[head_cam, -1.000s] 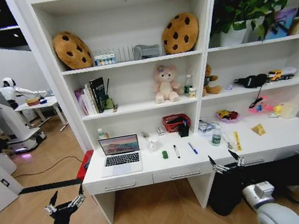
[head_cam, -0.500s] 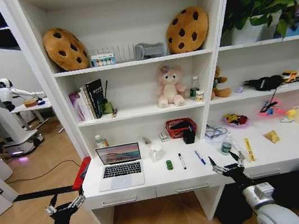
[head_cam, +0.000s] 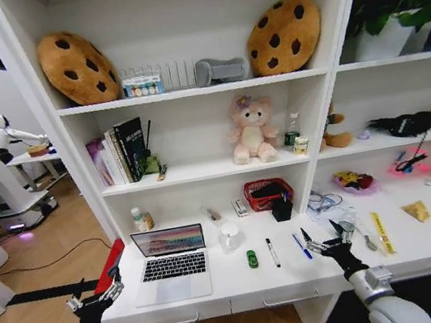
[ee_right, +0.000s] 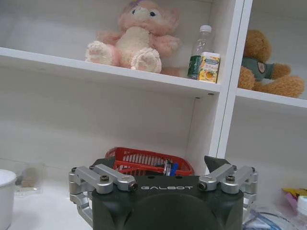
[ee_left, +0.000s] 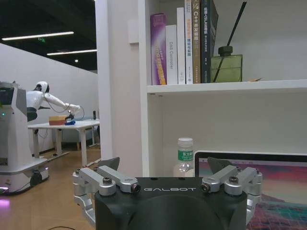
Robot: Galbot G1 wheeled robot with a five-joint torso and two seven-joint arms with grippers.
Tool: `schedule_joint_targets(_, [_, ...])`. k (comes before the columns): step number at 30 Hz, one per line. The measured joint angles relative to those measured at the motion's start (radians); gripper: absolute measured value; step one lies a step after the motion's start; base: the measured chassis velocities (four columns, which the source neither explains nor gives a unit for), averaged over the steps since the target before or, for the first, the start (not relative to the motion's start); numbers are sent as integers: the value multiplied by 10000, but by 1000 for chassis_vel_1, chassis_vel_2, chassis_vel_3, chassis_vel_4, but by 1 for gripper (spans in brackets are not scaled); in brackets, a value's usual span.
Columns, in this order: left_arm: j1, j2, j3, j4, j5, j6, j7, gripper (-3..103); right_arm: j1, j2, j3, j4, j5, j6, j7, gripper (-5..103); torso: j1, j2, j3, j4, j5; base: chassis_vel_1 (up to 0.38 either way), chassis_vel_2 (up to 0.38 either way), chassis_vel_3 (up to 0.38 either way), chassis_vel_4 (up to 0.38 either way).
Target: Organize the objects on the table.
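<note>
Table (head_cam: 243,282) with laptop (head_cam: 171,264), pens, under white shelves (head_cam: 188,92).

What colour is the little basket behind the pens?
Red. The basket shows best in the head view.

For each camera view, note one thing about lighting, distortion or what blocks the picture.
Head view: wide-angle lens bows the shelf uprights outward above the table, and the room at the left is dim. Left wrist view: ceiling strip lights glow in the dark hall; the left gripper blocks the lower picture. Right wrist view: soft, even shelf light; the right gripper blocks the red basket.
</note>
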Motion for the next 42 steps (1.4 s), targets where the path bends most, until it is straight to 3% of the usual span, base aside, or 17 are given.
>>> schedule_joint_targets(11, [-94,-99,25,25,-248,-72,-111,100,24,29,-84,-6,-107,60,163,100,5,-3,1,1,3,-127,120,123,-124])
schedule_joint_targets(17, [-47,475,12,-119,-414,279,-146,100,-73,199,-57,-80,-112,129,187,100,-10,4,-3,2,1,0,0,0,0])
schedule_joint_targets(19, [-49,1395,12,-237,-611,602,-89,102,-150,304,-28,-243,-206,260,187,100,-10,4,-2,0,3,0,0,0,0])
schedule_joint_targets(20, [-49,1395,12,-237,-611,602,-89,102,-150,304,-28,-243,-206,260,187,100,-10,4,-2,0,3,0,0,0,0])
schedule_joint_targets(22, [-110,2398,-50,-319,-1027,962,-88,97,-189,417,-5,-422,-284,395,187,100,-8,3,-2,1,0,0,0,0,0])
schedule_joint_targets(23, [-110,2398,-50,-319,-1027,962,-88,97,-189,417,-5,-422,-284,395,187,100,-8,3,-2,1,0,0,0,0,0])
schedule_joint_targets(27, [-95,4304,-104,-309,-1604,1201,-40,78,-238,497,69,-627,-341,497,214,100,0,0,0,1,-2,0,0,0,0])
schedule_joint_targets(28, [-95,4304,-104,-309,-1604,1201,-40,78,-238,497,69,-627,-341,497,214,100,0,0,0,1,-2,0,0,0,0])
schedule_joint_targets(29, [-88,4952,-123,-287,-1747,1209,44,72,-239,495,90,-630,-331,498,227,100,0,0,-1,1,2,0,0,0,0])
schedule_joint_targets(30, [-88,4952,-123,-287,-1747,1209,44,72,-239,495,90,-630,-331,498,227,100,0,0,-1,1,2,0,0,0,0])
schedule_joint_targets(33, [-281,6568,-174,-124,-2433,1223,182,61,-207,490,160,-608,-265,470,295,100,-1,1,-1,2,-1,0,0,0,0])
schedule_joint_targets(34, [-281,6568,-174,-124,-2433,1223,182,61,-207,490,160,-608,-265,470,295,100,-1,1,-1,2,-1,0,0,0,0])
schedule_joint_targets(37, [-658,8177,-168,154,-3218,1232,369,44,-282,653,195,-535,-278,442,323,100,-1,0,0,3,0,0,0,0,0])
schedule_joint_targets(38, [-658,8177,-168,154,-3218,1232,369,44,-282,653,195,-535,-278,442,323,100,-1,0,0,3,0,0,0,0,0])
schedule_joint_targets(39, [-820,8877,-114,342,-3518,1201,492,34,-348,761,199,-497,-302,440,326,100,0,0,0,0,3,0,0,0,0])
schedule_joint_targets(41, [-881,9298,-60,465,-3685,1168,547,34,-394,848,199,-470,-332,440,328,100,0,0,0,-1,2,0,0,0,0])
schedule_joint_targets(42, [-894,9680,-11,576,-3814,1132,604,28,-429,918,198,-447,-365,442,329,100,0,0,0,-2,3,0,0,0,0])
